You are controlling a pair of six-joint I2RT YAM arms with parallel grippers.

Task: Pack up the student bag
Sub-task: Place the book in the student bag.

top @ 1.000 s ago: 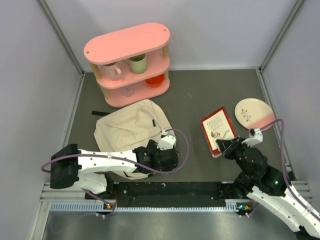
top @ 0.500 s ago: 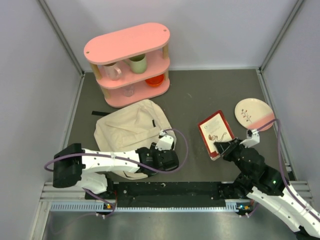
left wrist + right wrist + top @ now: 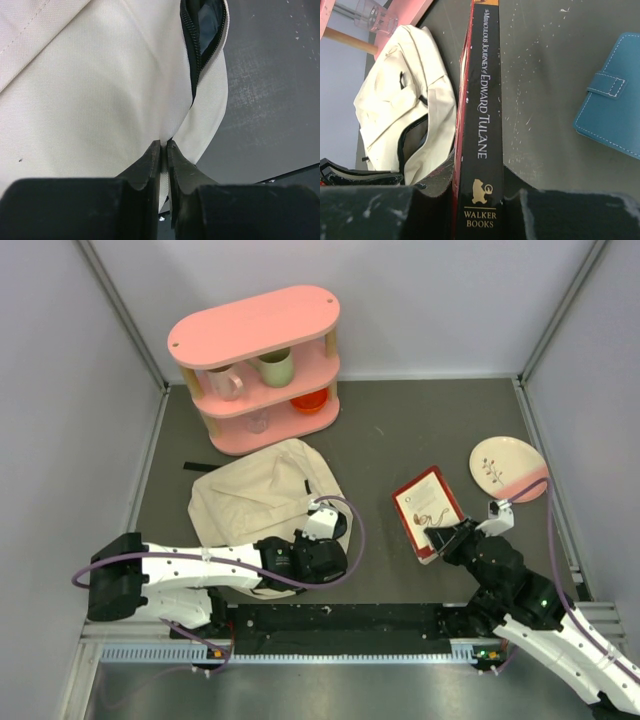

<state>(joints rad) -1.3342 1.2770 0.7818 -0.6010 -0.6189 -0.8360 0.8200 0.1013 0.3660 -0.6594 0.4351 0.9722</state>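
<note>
The student bag is lying flat on the dark table, just in front of the pink shelf, with its zipper partly open. The left gripper is pinching a fold of cream fabric at the bag's edge below the zipper gap, fingers nearly together. The right gripper is clamping a book across its covers, right of the bag and apart from it. A blue case is lying near the book; a plate is resting further right

Book spine: "The Miraculous Journey of Edward Tulane"; foot of spine: "Walker Books".
</note>
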